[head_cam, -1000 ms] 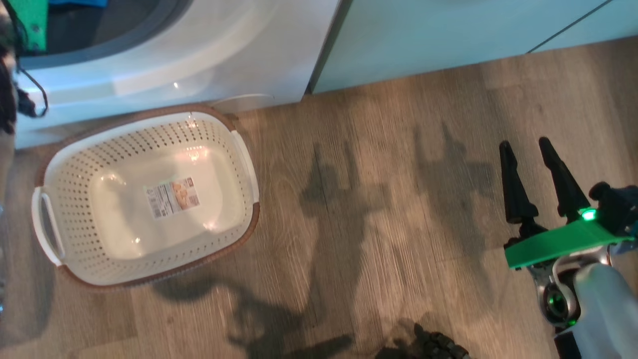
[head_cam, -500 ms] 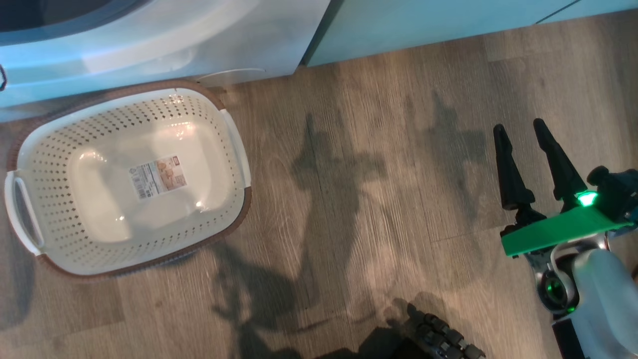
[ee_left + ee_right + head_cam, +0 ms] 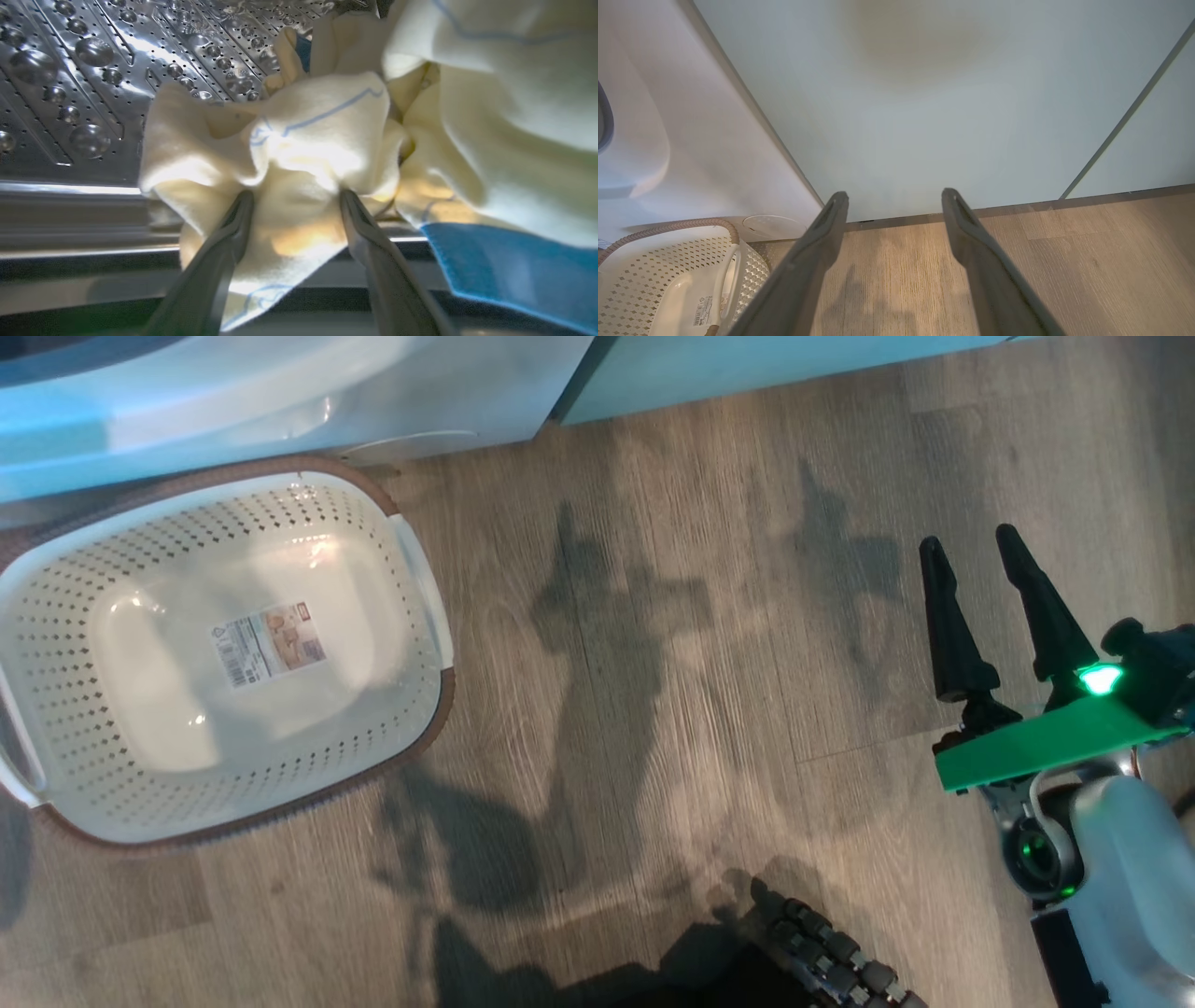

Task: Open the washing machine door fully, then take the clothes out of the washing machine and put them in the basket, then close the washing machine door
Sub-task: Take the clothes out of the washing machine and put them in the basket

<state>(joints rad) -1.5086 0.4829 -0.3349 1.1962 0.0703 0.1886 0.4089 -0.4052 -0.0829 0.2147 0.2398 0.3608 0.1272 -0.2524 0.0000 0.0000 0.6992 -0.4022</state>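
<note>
Your left jaws stand wide open, gripping nothing yet, with a bunch of the clothes [image 3: 322, 140] lying between them inside the drum [image 3: 93, 70]. Close squarely on that thick fold, not its hanging edge, before withdrawing.

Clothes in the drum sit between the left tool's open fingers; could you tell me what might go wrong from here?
The left tool straddles just one cream bunch of the clothes; closing may pinch a thin fold that slips free.
The piece with the blue patch lies against that bunch and could be dragged out onto the floor.
The basket stands on the floor; a loose drop might miss it.
</note>
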